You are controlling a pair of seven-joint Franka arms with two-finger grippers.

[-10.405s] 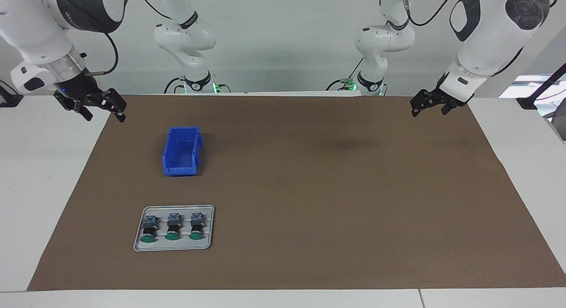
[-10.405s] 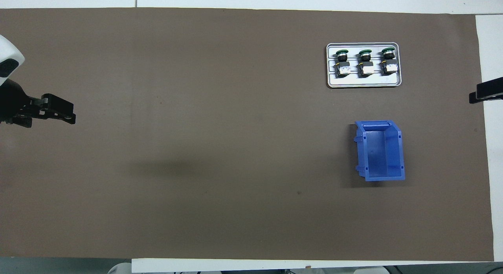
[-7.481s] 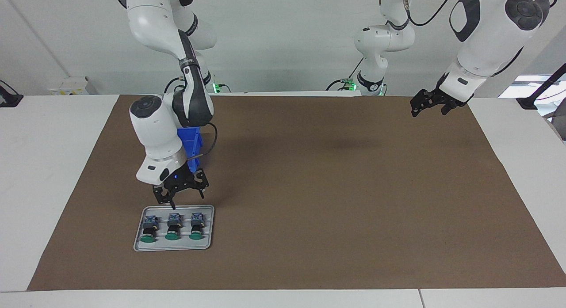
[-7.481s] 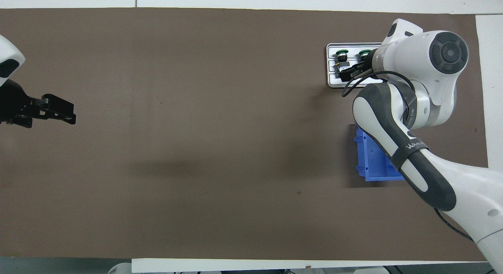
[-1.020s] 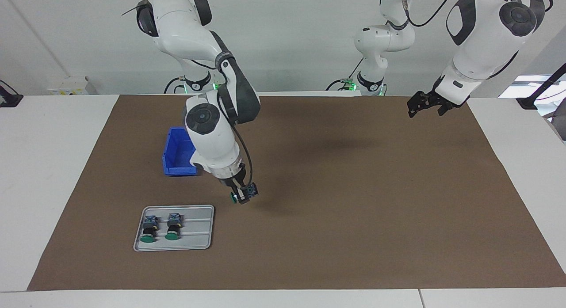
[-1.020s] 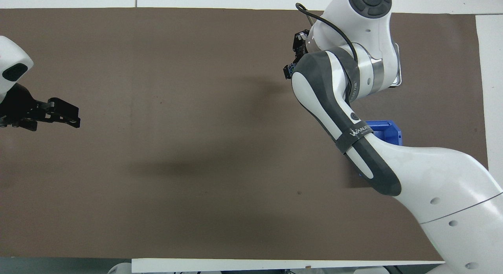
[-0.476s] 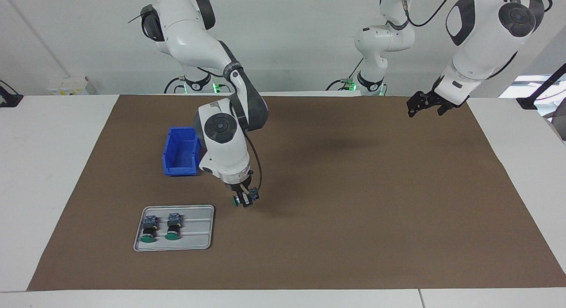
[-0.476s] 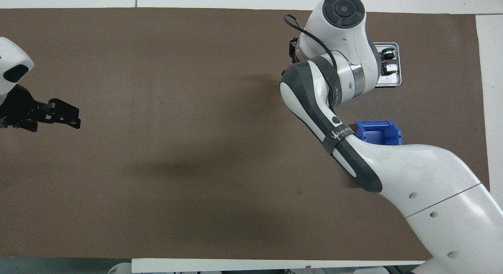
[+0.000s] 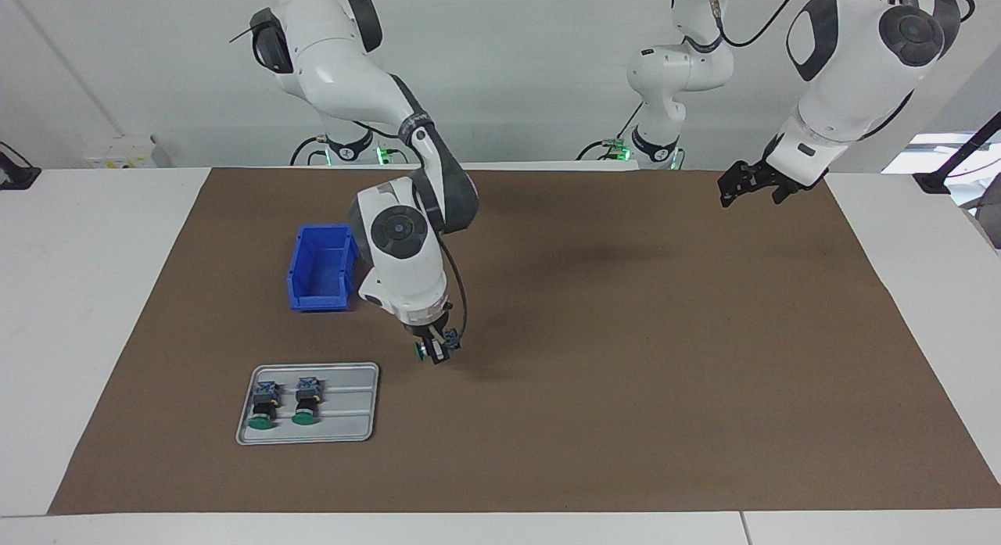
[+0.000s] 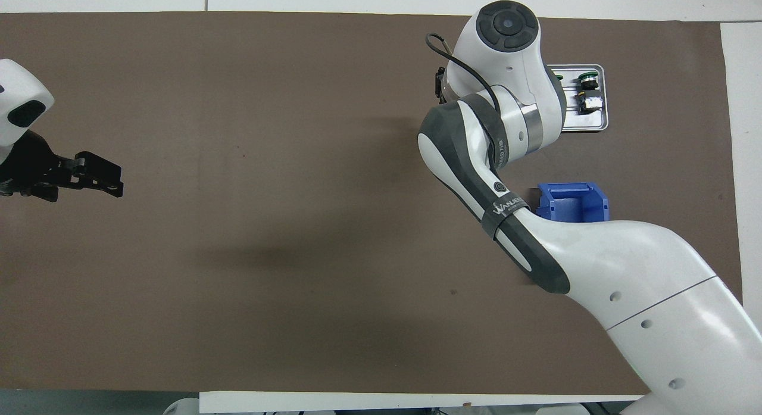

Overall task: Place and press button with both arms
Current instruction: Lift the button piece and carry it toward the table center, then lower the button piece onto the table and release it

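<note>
Brown mat covers most of the white table.

Right arm reaches out from its base and bends down over the mat, wrist pointing at the surface beside the tray's corner toward the left arm's end. From overhead its bulk hides the gripper almost entirely.

Left arm waits, raised over the mat's edge at its own end of the table, well apart from the tray.

Blue bin sits on the mat, nearer to the robots than the tray, open top up, nothing seen inside.

Grey tray lies flat on the mat toward the right arm's end. Two push-buttons lie side by side in it, green caps pointing away from the robots; the slot nearest the left arm's end is bare.

Right gripper hangs low over the mat just beside the tray, fingers clamped on the button. The button lies crosswise in the grip, green cap toward the tray, blue-grey block end toward the left arm's end. It is held well clear of the mat.

Left gripper holds nothing, fingers spread wide, tips angled down toward the mat.
</note>
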